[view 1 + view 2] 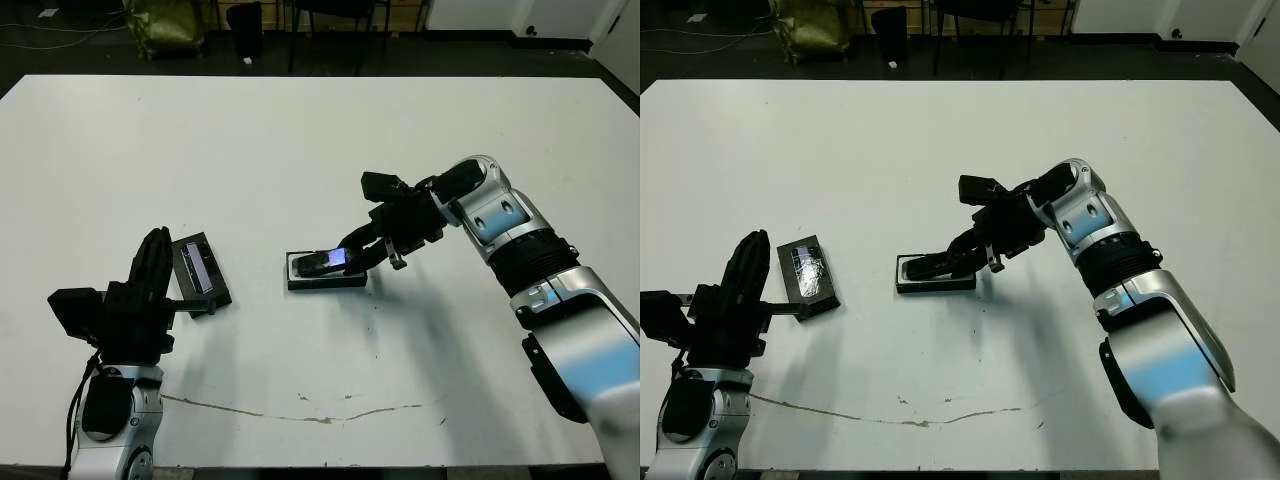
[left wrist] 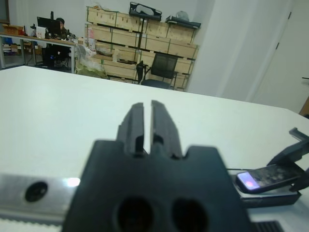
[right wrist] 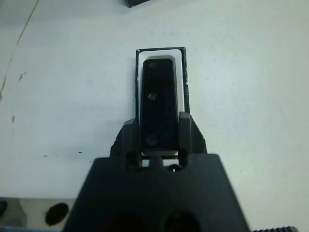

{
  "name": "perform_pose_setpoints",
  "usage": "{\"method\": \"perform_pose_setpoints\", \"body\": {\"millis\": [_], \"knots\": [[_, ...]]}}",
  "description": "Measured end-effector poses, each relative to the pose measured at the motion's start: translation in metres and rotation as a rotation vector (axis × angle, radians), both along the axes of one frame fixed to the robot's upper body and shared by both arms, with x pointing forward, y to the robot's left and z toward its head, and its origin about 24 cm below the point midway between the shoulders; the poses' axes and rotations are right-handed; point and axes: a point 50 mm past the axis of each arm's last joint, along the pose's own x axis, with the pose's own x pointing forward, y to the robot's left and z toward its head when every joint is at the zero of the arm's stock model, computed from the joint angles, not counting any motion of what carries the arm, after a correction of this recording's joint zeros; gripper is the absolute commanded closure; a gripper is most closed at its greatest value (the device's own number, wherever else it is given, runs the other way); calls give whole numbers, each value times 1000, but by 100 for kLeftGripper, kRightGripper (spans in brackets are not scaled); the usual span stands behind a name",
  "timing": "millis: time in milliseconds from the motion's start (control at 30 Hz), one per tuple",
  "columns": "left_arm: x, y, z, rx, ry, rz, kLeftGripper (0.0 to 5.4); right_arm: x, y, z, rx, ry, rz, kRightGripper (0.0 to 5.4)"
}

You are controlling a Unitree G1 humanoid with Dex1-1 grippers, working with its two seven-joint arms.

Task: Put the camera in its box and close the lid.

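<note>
White and broad, the surface [image 1: 300, 150] carries only three small things, with dark floor, chair legs and stacked crates beyond its far edge. Near its middle lies the box [image 1: 326, 278], a shallow black tray with white lining, and our right gripper [image 3: 159, 137] holds the camera [image 3: 159, 104] over it. The wrist view shows the two fingers [image 3: 189, 135] pinching the bar across its narrow width at the near end, leaving most of its length free to slot between the tray walls. From the head views the camera sits tilted, far end down in the lining and gripped end raised, its glossy black face turned up. We judge that this slant is deliberate: one end is seated first, so the rest can be lowered flat. It looks aligned with the tray, white lining showing along one side.

Our left gripper [image 2: 145, 123] waits near the front-left corner, its fingers drawn nearly together with just a thin slit between them, holding nothing. The lid [image 1: 200, 272] lies flat just beside it, silvery strip up, well apart from the box. We take it that the left arm is parked there for the closing step.

Next, the raised end wants easing down before the fingers part; released too soon, the bar could rest crooked on the rim and block the lid.
</note>
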Motion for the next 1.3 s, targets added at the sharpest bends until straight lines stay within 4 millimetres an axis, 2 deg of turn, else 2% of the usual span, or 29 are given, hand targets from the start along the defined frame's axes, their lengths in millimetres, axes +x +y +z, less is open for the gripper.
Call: {"method": "perform_pose_setpoints", "body": {"millis": [333,900,1100,1300], "knots": [[0,-1,0,3,-2,-2,540,-1,12,-1,-25,-28,26,504],[-1,-2,-1,6,-3,0,540,0,15,-4,-27,-42,12,504],[-1,-2,0,19,-5,2,540,-3,22,1,-24,-134,143,379],[-1,-2,-1,19,-1,5,540,-6,32,2,-4,-156,202,248]]}}
